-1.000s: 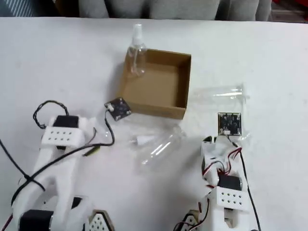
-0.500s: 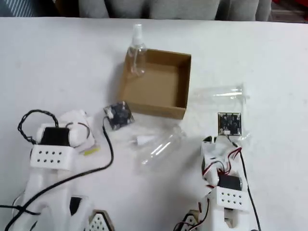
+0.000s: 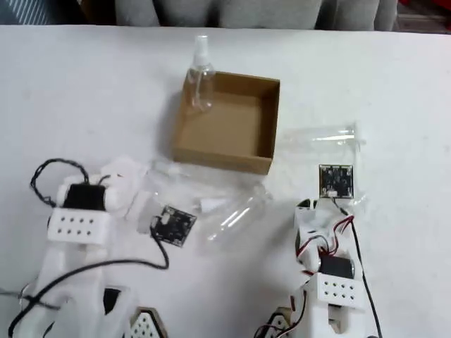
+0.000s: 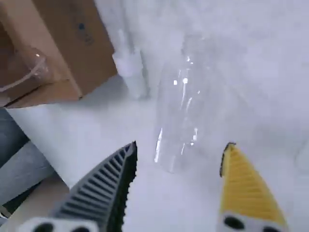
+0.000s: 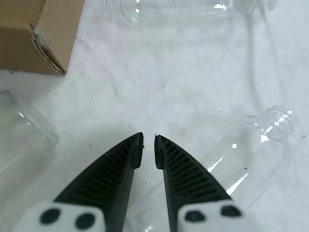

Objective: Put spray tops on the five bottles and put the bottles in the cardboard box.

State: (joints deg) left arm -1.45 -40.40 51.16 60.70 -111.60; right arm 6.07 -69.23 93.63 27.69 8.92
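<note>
A cardboard box (image 3: 227, 127) stands open at mid-table, with one clear bottle (image 3: 200, 79) wearing a spray top upright at its back left corner. In front of the box lies a clear bottle (image 3: 238, 211) (image 4: 186, 108) with a white spray top (image 3: 209, 205) (image 4: 130, 67) beside it. My left gripper (image 4: 181, 147) is open, its black and yellow fingers either side of that bottle's end, just short of it. Another clear bottle (image 3: 320, 138) (image 5: 183, 9) lies right of the box. My right gripper (image 5: 148, 142) is shut above the table, a threaded-neck bottle (image 5: 263, 152) beside it.
The left arm (image 3: 79, 211) sits at the front left with its cable looped beside it. The right arm (image 3: 325, 264) is at the front right. The box corner (image 5: 38, 38) is close ahead of the right gripper. Bare white table lies at the back left.
The left arm has turned its wrist and swung from the box's front edge toward the bottle lying in front of the box. The right arm has not moved.
</note>
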